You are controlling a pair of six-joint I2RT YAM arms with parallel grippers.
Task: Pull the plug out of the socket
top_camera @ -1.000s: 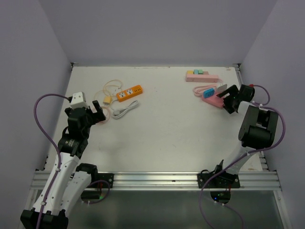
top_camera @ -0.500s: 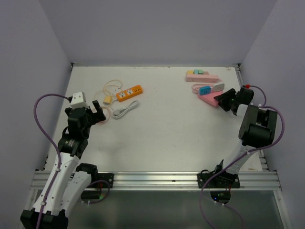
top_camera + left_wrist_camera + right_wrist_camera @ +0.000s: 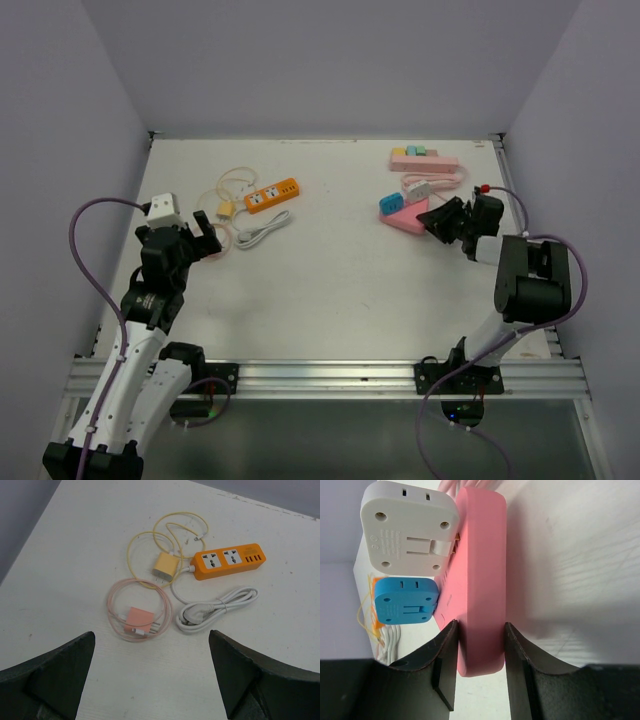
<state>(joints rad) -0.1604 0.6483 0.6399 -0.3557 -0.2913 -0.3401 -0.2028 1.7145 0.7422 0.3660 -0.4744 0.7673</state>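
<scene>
A: While we're on the left of the top view, what's the left gripper point(image 3: 205, 232) doing?
B: Fingers spread wide, nothing between them, hovering over the table point(image 3: 330, 280) at mid-left.
A: What's just past it?
B: Its wrist view shows a coiled pink cable point(image 3: 139, 616) at centre left. A yellow charger point(image 3: 165, 566) sits above that, with an orange strip point(image 3: 229, 561) at upper right and a bundled white cord point(image 3: 217, 608) below the strip.
A: And right of centre?
B: The pink strip point(image 3: 408, 220) is at upper right of the top view. A blue plug point(image 3: 391, 205) and a white plug point(image 3: 418, 188) are both seated in it.
A: Right gripper point(image 3: 445, 220)?
B: Pinching the pink strip's end. The wrist view has one finger point(image 3: 445, 665) on each side of it.
A: Anything further back?
B: A second pink strip point(image 3: 423, 158) near the far edge, apart from the held one.
</scene>
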